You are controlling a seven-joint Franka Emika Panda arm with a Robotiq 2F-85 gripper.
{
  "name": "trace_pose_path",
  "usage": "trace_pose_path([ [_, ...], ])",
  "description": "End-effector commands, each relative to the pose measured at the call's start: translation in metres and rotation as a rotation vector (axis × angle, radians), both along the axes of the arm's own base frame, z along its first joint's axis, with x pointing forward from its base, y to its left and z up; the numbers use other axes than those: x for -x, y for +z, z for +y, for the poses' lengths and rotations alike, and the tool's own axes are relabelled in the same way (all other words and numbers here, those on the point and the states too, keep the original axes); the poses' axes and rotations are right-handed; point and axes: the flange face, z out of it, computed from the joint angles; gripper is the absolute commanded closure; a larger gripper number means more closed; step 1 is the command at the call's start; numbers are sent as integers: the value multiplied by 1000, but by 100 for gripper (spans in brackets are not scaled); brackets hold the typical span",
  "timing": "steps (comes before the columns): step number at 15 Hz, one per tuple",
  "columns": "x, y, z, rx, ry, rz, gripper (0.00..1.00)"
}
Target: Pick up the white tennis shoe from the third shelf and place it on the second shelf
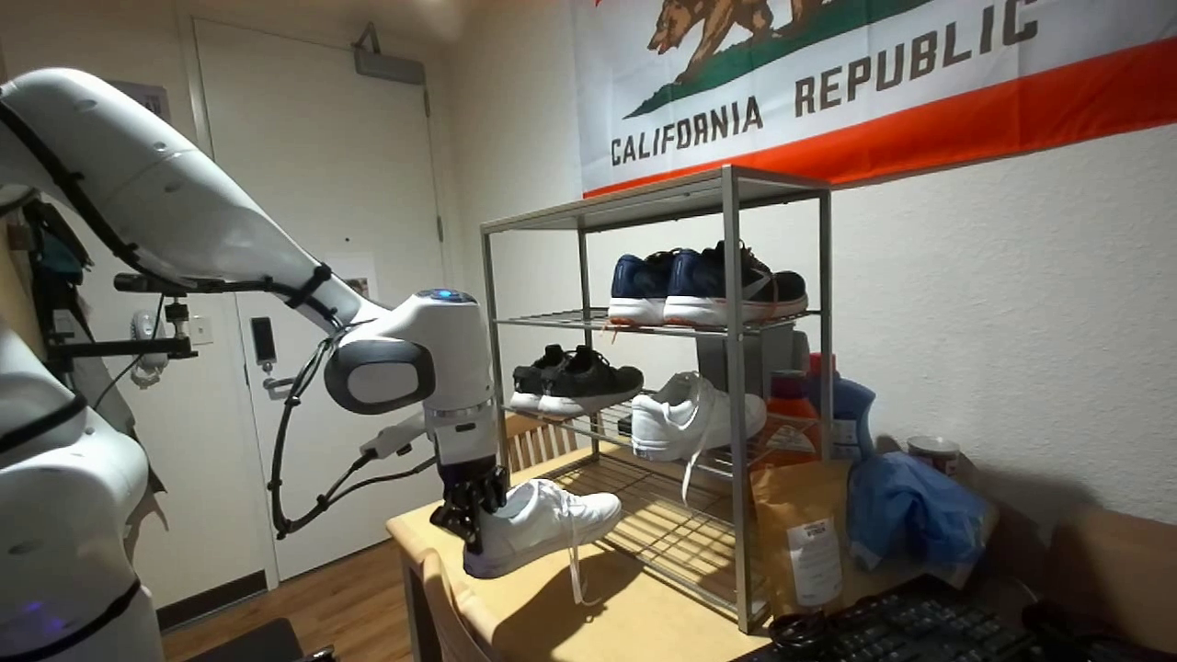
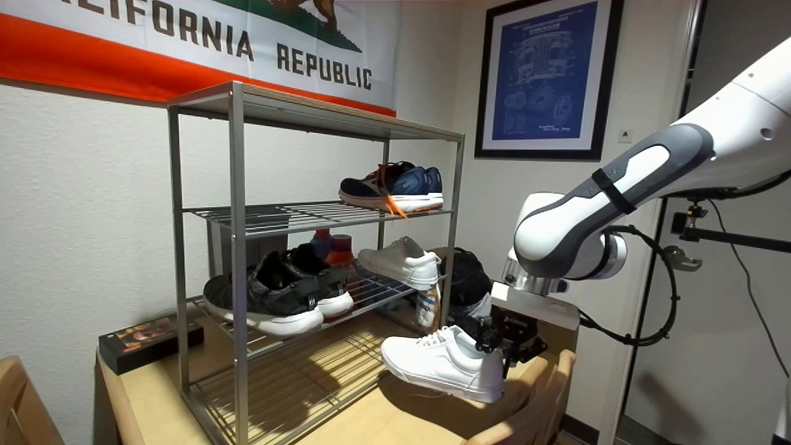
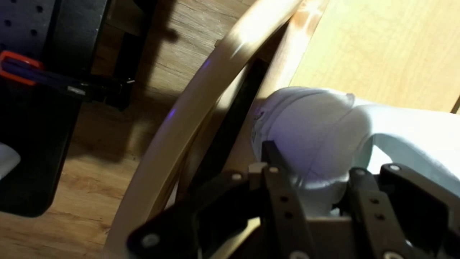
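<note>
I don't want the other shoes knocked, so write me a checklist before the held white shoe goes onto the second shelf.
1. Hand closed on the white tennis shoe at its heel: ok.
2. Shoe clear of the table: ok, it appears to hang above.
3. Toe pointing toward the rack: ok.
4. Shoe level with the second shelf: not ok, it hangs lower.
5. Lace out of the way: not ok, it dangles below the shoe.
6. Gap between the black shoes and the other white shoe wide enough: cannot tell.
</note>
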Motion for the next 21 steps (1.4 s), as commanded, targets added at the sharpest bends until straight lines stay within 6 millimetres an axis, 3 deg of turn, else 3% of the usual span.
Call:
trace_pose_path([
  [1,6,28,-13,12,14,-62,97],
  [8,20,54,-36,47,41,-109,97],
  [21,44,86,-49,124,174,-113,97],
])
